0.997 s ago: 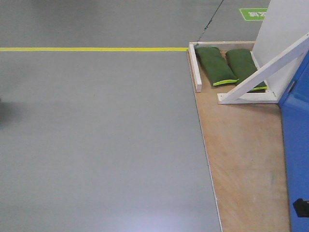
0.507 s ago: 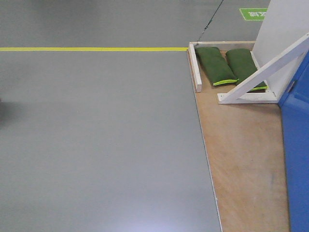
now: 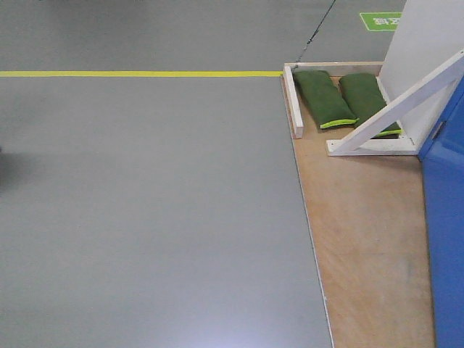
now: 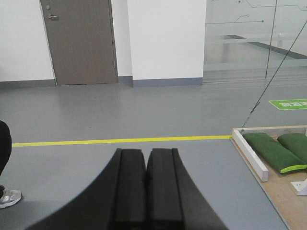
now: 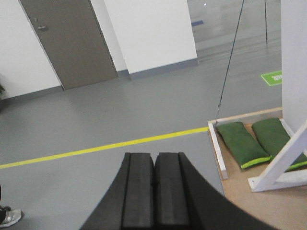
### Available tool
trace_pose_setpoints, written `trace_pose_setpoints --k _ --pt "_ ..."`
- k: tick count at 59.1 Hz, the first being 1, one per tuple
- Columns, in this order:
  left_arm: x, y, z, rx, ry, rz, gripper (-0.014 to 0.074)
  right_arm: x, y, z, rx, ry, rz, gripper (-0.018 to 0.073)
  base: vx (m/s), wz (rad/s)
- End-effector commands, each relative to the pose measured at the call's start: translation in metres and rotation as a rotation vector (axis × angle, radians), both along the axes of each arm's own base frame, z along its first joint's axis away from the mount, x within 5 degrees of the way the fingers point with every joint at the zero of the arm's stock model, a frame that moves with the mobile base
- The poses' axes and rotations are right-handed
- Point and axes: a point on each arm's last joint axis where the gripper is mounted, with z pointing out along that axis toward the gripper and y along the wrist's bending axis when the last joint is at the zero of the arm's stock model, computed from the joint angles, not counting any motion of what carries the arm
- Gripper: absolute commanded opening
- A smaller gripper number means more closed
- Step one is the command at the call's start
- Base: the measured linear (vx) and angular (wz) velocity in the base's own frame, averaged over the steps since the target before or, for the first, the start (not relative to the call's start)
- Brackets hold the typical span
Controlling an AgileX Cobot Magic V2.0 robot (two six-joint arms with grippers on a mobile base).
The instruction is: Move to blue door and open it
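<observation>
Door at frame edge, both grippers closed and empty.

Front view: the blue door [image 3: 444, 239] shows only as a strip down the right side, cut off by the frame. It stands on the wooden platform [image 3: 362, 232], just beside the white panel [image 3: 428, 43] and its slanted brace [image 3: 395, 109]. A small dark fitting on the door's upper edge is too small to make out. Two green sandbags [image 3: 324, 98] lie behind the brace, the right one partly hidden by it. A green floor sign [image 3: 380, 20] is cropped and unreadable. The left gripper [image 4: 146, 158] has its pads pressed together, holding nothing. The right gripper [image 5: 154, 163] is the same. The door does not appear in either wrist view. A shoe [image 4: 8, 197] is cut off at the left edge.
</observation>
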Motion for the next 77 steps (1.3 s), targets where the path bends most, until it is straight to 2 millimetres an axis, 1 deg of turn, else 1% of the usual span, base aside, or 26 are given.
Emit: trace_pose_setpoints --k 1,11,25,29,37,42,51,58,62,77 --pt "-0.003 -0.001 0.017 -0.004 -0.125 -0.012 0.0073 0.004 -0.001 0.023 0.009 -0.109 -0.014 -0.0001 0.00 0.00" --pt "-0.003 -0.001 0.017 -0.004 -0.125 -0.012 0.0073 0.013 -0.001 0.019 0.006 -0.081 -0.016 -0.0001 0.00 0.00" --pt "-0.003 -0.001 0.017 -0.004 -0.125 -0.012 0.0073 0.013 -0.002 0.019 0.006 -0.081 -0.019 -0.0001 0.00 0.00" --pt "-0.003 -0.001 0.017 -0.004 -0.125 -0.012 0.0073 0.013 -0.005 0.019 0.015 -0.082 -0.039 -0.0001 0.00 0.00" --pt "-0.003 -0.001 0.017 -0.004 -0.125 -0.012 0.0073 0.013 -0.023 0.021 0.017 -0.100 -0.163 -0.0001 0.00 0.00" --pt "-0.003 -0.001 0.017 -0.004 -0.125 -0.012 0.0073 0.016 -0.036 0.023 0.012 -0.131 -0.252 -0.0001 0.00 0.00" --pt "-0.003 -0.001 0.017 -0.004 -0.125 -0.012 0.0073 0.013 -0.064 0.037 -0.020 -0.304 -0.442 -0.0001 0.00 0.00" --pt "-0.003 -0.001 0.017 -0.004 -0.125 -0.012 0.0073 0.010 -0.084 0.050 -0.065 -0.471 -0.566 -0.0001 0.00 0.00" --pt "-0.003 -0.001 0.017 -0.004 -0.125 -0.012 0.0073 0.007 -0.094 0.055 -0.093 -0.534 -0.630 -0.0001 0.00 0.00" --pt "-0.003 -0.001 0.017 -0.004 -0.125 -0.012 0.0073 -0.005 -0.125 0.056 -0.131 -0.580 -0.820 -0.0001 0.00 0.00"
